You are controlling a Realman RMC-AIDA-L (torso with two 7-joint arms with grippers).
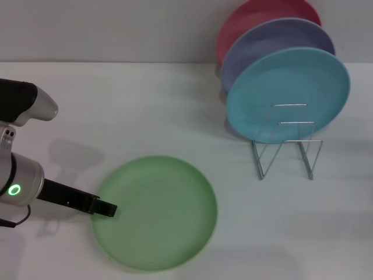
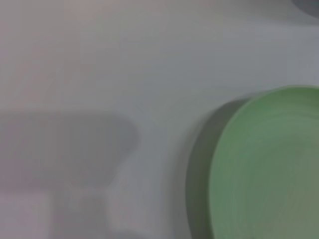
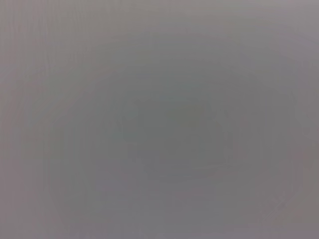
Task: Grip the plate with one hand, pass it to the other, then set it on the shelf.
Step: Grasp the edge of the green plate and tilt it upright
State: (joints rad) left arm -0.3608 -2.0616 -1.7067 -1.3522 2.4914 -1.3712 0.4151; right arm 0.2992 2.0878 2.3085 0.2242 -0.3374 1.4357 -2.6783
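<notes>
The light green plate (image 1: 156,212) lies flat on the white table at the front left. My left gripper (image 1: 108,208), slim and black on the silver-grey arm with the green ring light, reaches in from the left, and its tip overlaps the plate's left rim. The left wrist view shows the plate's rim (image 2: 269,169) with a dark shadow beside it. The silver wire shelf (image 1: 288,149) stands at the right, with upright loops at its front. My right gripper is out of view, and the right wrist view shows only plain grey.
On the shelf stand a turquoise plate (image 1: 288,93), a lavender plate (image 1: 274,44) behind it and a pink-red plate (image 1: 250,20) at the back. The white table (image 1: 145,111) runs back to a grey wall.
</notes>
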